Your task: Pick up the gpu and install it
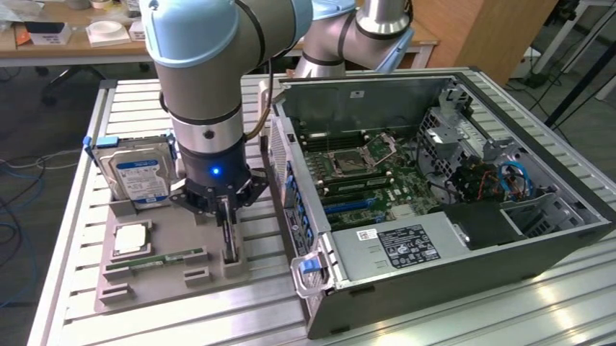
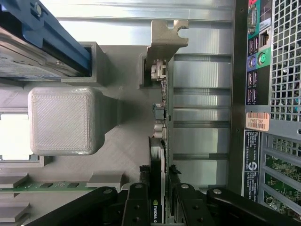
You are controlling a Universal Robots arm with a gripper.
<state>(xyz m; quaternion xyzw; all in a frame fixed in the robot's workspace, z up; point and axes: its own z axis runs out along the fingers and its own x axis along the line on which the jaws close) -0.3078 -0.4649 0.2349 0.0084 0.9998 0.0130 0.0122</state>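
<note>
Beside the open computer case [image 1: 462,288], on the grey tray [image 1: 154,285], one gpu [image 2: 159,150] stands on edge in its slot. Its long axis runs along the case's rear panel, with the silver bracket toward the one hard drive [image 1: 140,173]. The tool [image 2: 158,209] straddles its upper edge; it grips the card. One RAM stick [image 1: 159,259] lies nearby

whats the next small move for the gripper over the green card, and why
Probably raise the gripper with the thin green circuit-board gpu with the silver end bracket: its black fingers straddle the card's top edge, apparently already clamped, while it stands upright in the grey tray.
</note>
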